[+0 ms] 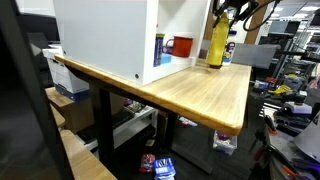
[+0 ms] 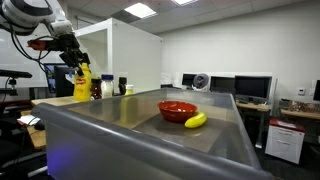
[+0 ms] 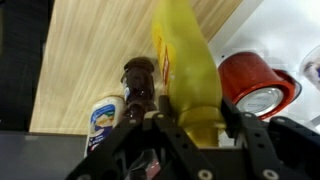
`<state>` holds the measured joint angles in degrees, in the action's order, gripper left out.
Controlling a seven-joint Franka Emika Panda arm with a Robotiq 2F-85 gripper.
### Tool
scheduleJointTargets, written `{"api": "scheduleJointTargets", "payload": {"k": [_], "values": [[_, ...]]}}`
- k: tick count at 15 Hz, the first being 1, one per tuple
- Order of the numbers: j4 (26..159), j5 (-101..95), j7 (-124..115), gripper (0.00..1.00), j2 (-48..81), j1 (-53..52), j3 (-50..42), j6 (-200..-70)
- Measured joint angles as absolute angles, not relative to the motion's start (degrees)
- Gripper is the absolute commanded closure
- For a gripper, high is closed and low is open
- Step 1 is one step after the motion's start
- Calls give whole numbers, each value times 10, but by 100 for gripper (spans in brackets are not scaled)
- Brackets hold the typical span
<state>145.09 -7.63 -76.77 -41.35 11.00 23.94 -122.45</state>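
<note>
hand (image 3: 200,126) clasps a tall, upright yellow bottle (image 3: 185,60).

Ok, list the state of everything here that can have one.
yellow bottle, upright, gripped near its top.
fingers, closed on the yellow bottle.
brown bottle, upright, standing free.
white bottle, upright, standing free.
red mug, upside down, untouched.
bowl, right way up.
banana, unpeeled, lying beside the bowl.
</note>
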Motion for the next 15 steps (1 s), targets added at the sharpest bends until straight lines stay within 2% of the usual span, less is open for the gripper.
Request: {"api": "scheduleJointTargets", "payload": {"k": [7,15], "values": [[1451,-118,-859,74,-415,106,244,-1158],[1456,-118,-911,74,-413,101,215,-1154]]}}
